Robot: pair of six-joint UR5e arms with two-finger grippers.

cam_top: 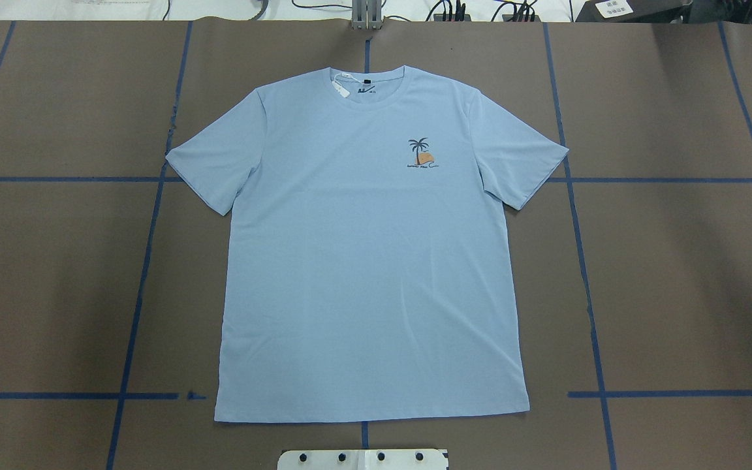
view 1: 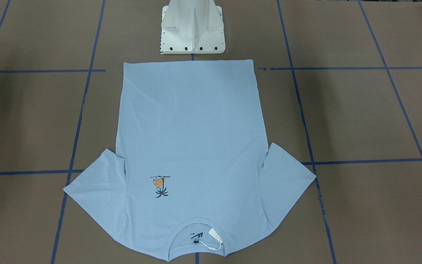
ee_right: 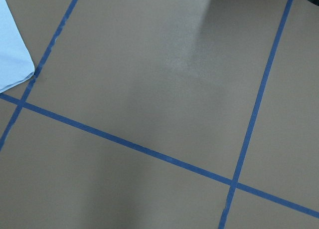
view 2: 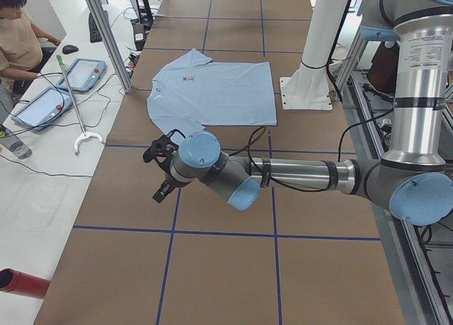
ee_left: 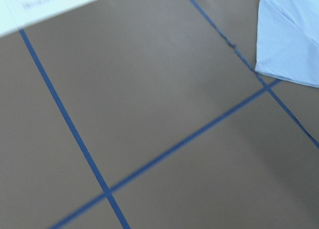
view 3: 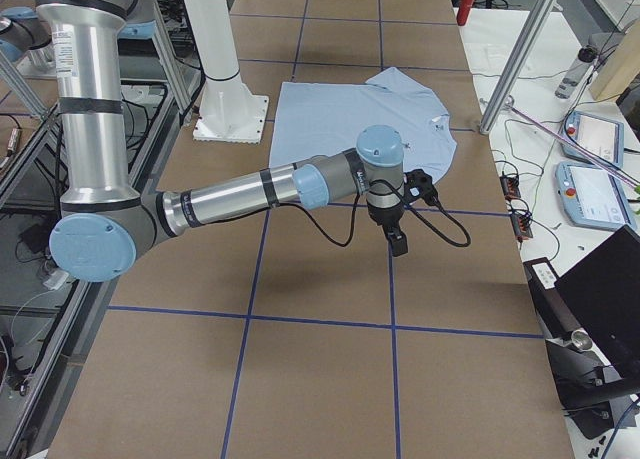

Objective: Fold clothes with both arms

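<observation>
The light blue T-shirt (cam_top: 369, 261) lies flat and face up in the middle of the table, sleeves spread, with its collar and white neck tag (view 1: 214, 234) at the far edge from the robot. It also shows in the front view (view 1: 192, 146). The near left arm hangs over the table beside the shirt, and its left gripper (view 2: 161, 170) is open. The right gripper (view 3: 398, 241) hangs beside the other sleeve, and it is open too. Each wrist view shows one sleeve tip (ee_left: 291, 39) (ee_right: 12, 54) and no fingers.
The white pedestal base (view 1: 192, 29) stands just behind the shirt's hem. Blue tape lines (cam_top: 588, 294) grid the brown table. An operator (view 2: 18, 42) sits at a side bench with tablets (view 2: 83, 73). A metal post (view 3: 515, 59) rises near the far table edge.
</observation>
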